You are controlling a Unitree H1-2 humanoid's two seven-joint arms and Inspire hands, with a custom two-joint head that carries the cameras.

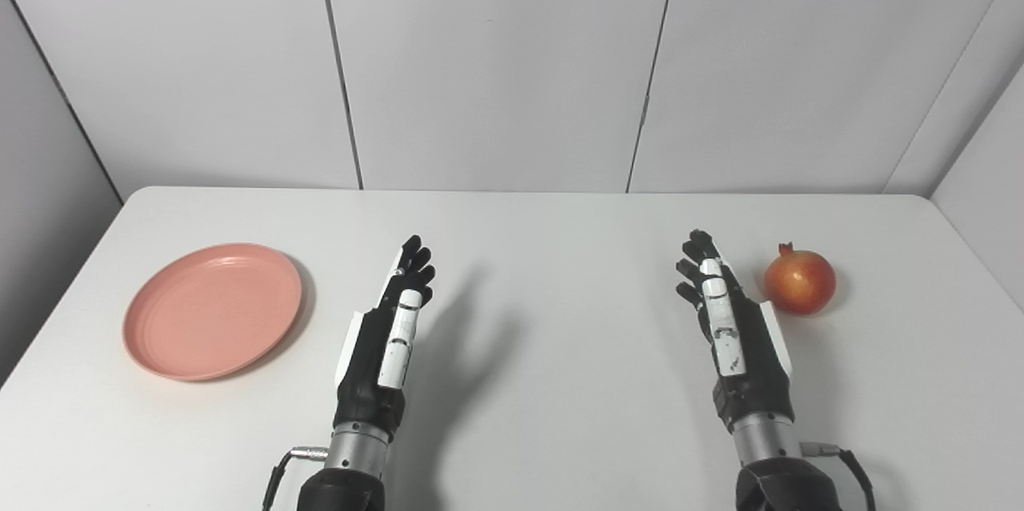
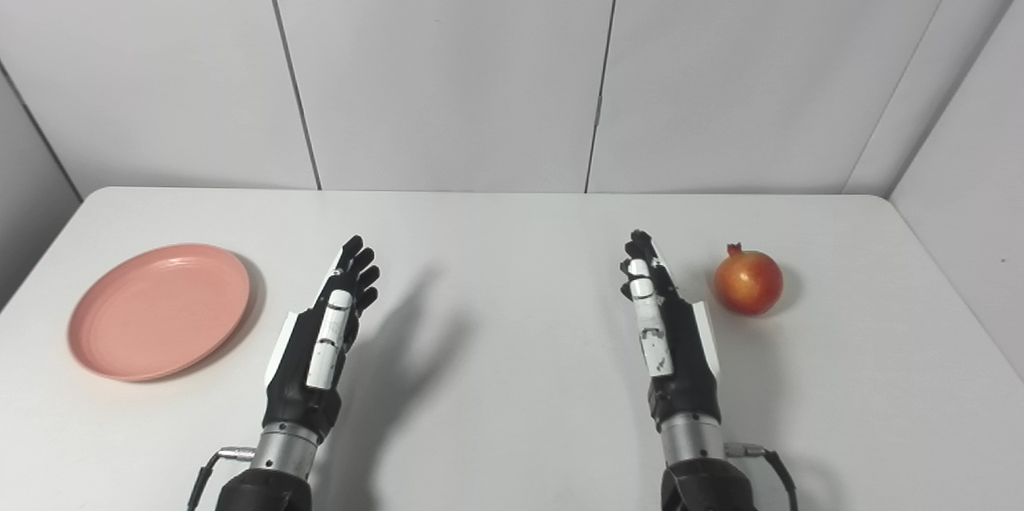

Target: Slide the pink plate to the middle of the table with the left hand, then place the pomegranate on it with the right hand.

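The main risk, as I judged it, was that the left hand [image 1: 390, 333], which held nothing and had its fingers stretched out over the bench [image 1: 544, 383], would press on the near rim of the pink plate [image 1: 213, 311] lying off to its outer side and tip it, or shove it past the middle. The plate was empty. The pomegranate [image 1: 799, 281] sat just beyond the outer side of the equally empty, outstretched right hand [image 1: 732, 319], and being round might roll from a glancing touch.

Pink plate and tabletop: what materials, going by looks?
Round pink plate: likely matte plastic or melamine; uniform flat colour, faint concentric rings, thin raised rim, no glossy glare.
White rectangular table: probably laminate or painted board; smooth, even, satin surface showing soft shadows and rounded corners. Neither can be confirmed from looks alone.
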